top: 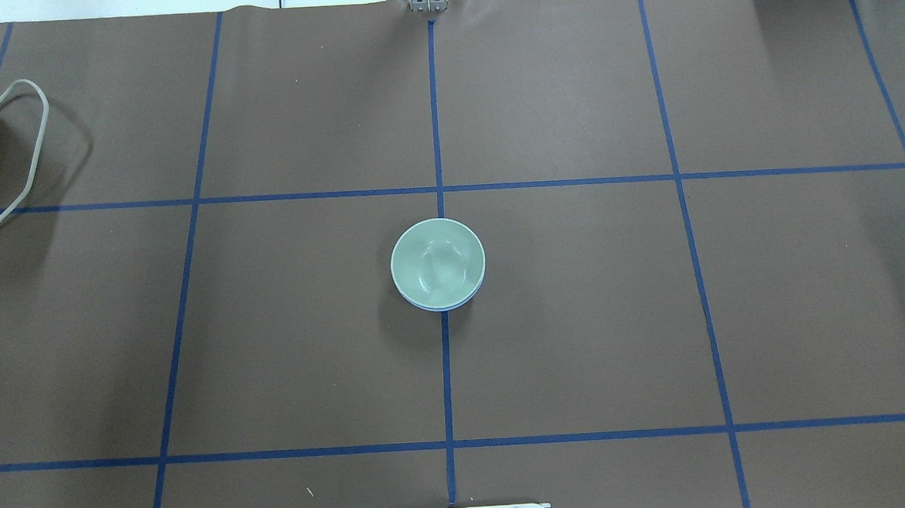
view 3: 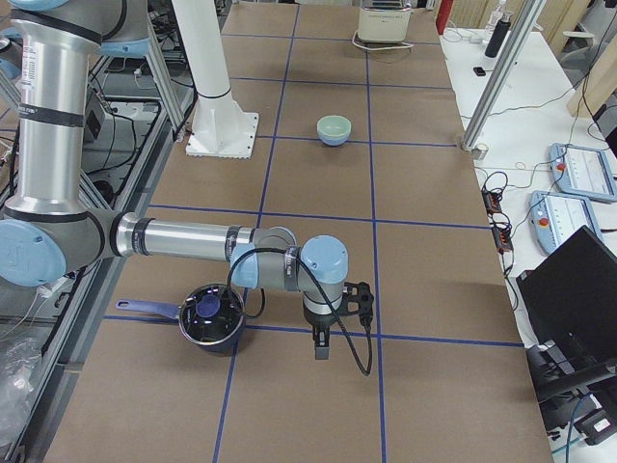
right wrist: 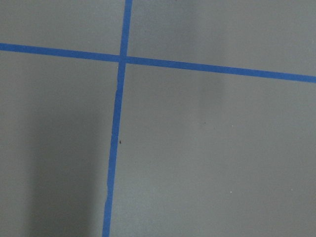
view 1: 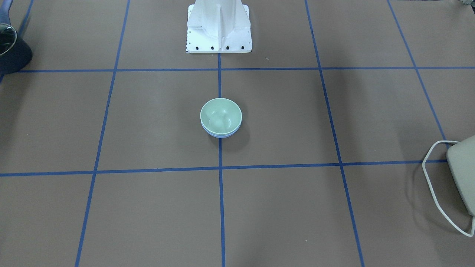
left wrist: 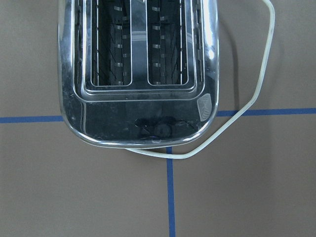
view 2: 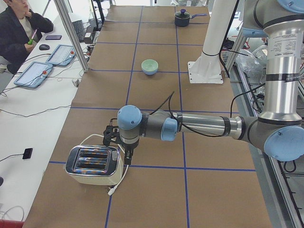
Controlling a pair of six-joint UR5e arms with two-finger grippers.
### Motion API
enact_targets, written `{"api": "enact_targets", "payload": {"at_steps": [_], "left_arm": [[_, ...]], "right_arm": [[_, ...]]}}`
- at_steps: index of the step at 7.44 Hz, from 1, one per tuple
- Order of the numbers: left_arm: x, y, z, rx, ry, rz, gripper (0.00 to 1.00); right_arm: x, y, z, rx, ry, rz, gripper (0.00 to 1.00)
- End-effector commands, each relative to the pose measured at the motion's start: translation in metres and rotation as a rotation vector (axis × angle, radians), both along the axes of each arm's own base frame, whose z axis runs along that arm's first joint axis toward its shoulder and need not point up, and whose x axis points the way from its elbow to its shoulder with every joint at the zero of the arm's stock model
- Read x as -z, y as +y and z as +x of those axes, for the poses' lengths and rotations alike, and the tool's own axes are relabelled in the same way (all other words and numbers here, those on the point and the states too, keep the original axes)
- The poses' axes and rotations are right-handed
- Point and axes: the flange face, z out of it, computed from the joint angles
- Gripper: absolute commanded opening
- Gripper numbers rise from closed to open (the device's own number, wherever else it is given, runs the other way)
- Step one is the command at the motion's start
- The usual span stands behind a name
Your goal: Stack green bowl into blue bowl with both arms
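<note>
Soft, even light falls from above on the brown paper-covered table (top: 580, 317), and every view is bright enough. The pale mint-green glossy plastic bowl (top: 437, 262) shows a faint white sheen inside and casts a soft-edged shadow on the paper, toward the lower left in the overhead view. Wide, faint shadow bands cross the paper near the sides of both table views. The chrome two-slot toaster (left wrist: 138, 69) mirrors dark, with thin bright streaks along its rims. The right wrist view is flat and slightly soft, dimmer at its lower left. Both side views are sharp.
</note>
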Motion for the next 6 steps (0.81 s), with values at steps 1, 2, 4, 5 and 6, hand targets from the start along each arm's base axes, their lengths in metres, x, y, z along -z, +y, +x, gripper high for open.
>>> {"api": "enact_targets", "payload": {"at_steps": [1,2,4,5,6], "left_arm": [[-0.015,0.012,-0.002,0.001,-0.005,-0.024,0.98],[-0.018,0.015,-0.001,0.001,-0.005,-0.033,0.98],[-0.022,0.023,-0.001,-0.001,-0.006,-0.04,0.98],[-0.024,0.024,-0.001,-0.001,-0.006,-0.043,0.98],[-0.024,0.024,-0.001,-0.001,-0.006,-0.043,0.98]], "right_arm": [[-0.003,0.004,0.0,-0.002,0.0,-0.011,1.0],[-0.003,0.003,-0.001,-0.001,-0.008,-0.007,1.0],[-0.005,0.005,0.0,-0.001,0.0,-0.007,1.0],[-0.005,0.006,0.0,-0.001,0.001,-0.009,1.0],[-0.007,0.006,0.0,-0.001,0.0,-0.01,1.0]]}}
